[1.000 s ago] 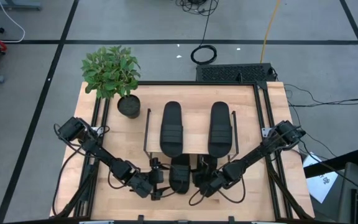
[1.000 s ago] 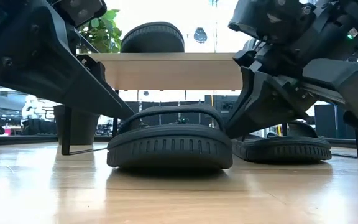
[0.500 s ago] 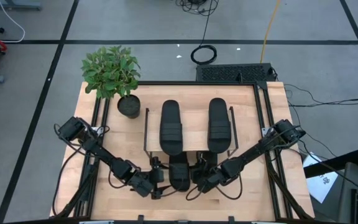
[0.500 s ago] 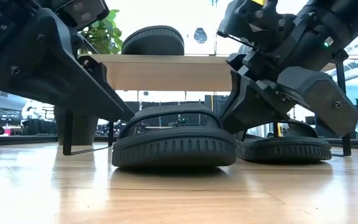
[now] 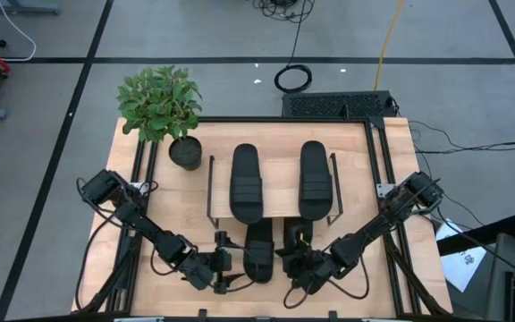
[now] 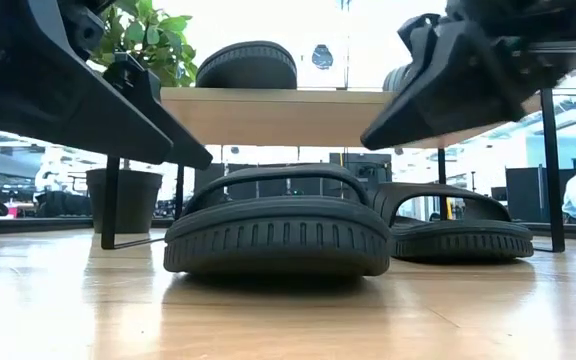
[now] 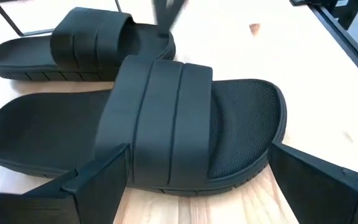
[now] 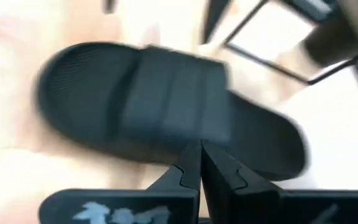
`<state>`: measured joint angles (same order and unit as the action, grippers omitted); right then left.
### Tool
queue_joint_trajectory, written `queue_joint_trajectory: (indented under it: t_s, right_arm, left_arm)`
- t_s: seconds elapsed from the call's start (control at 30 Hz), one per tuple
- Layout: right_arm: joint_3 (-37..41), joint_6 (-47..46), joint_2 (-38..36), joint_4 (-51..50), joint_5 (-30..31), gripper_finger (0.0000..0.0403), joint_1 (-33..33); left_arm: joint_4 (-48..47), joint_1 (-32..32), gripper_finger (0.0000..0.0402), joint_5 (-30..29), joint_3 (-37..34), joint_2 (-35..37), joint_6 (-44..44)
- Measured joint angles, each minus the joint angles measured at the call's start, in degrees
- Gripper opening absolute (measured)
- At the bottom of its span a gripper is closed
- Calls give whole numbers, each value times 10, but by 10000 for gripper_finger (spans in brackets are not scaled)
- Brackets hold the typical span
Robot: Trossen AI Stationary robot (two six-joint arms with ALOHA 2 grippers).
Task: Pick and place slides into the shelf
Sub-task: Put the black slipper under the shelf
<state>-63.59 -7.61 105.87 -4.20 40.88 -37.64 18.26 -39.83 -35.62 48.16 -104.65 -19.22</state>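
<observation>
From above, the shelf [image 5: 273, 190] stands mid-table with two slides lying on its wooden top board, the left top slide [image 5: 246, 182] and the right top slide [image 5: 316, 179], side by side and parallel. Two more slides lie on the table at the shelf's near edge: the left lower slide [image 5: 257, 251], most of it out in front, and the right lower slide [image 5: 295, 234], mostly tucked under the board and partly hidden by the right arm. The left gripper [image 5: 223, 271] sits just beside the left lower slide, and the right gripper [image 5: 299, 272] hangs near the front of the right lower slide. The overhead picture does not settle how the fingers stand; the wrist cameras do. The left wrist camera shows its two dark fingers [image 7: 98, 180] spread wide to either side of the left lower slide [image 7: 148, 130], not pinching it, with the other slide [image 7: 79, 46] just behind. The right wrist camera shows its fingers [image 8: 194, 168] pressed together with nothing between them, the slide [image 8: 166, 112] lying past them. Only the table-level camera shows both lower slides resting flat on the table [image 6: 288, 320], the nearer one [image 6: 278, 235] ahead of the one [image 6: 453, 230] under the board. A potted plant [image 5: 161, 107] stands at the shelf's far left corner.
</observation>
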Motion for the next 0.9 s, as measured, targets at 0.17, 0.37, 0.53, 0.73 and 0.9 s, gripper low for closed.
queue_joint_trajectory:
  t_s: [0.17, 0.37, 0.53, 0.73, 0.9]
  right_arm:
    - [0, -19, 0, 16, -103, 0, -4]
    - [0, 9, 0, 66, -186, 0, -20]
    - [0, 17, 14, 108, -231, 0, -22]
    - [0, 30, 36, 124, -187, 0, -22]
    - [0, 44, 35, 143, -171, 0, -16]
  left_arm:
    - [-2, 0, 376, 15, 0, 0, -25]
    - [-4, -8, 376, 15, 0, 0, -21]
    - [-4, -7, 376, 11, 0, 0, -20]
    - [-3, -7, 376, 39, 0, 0, -23]
    - [0, -12, 376, 84, 0, 0, -54]
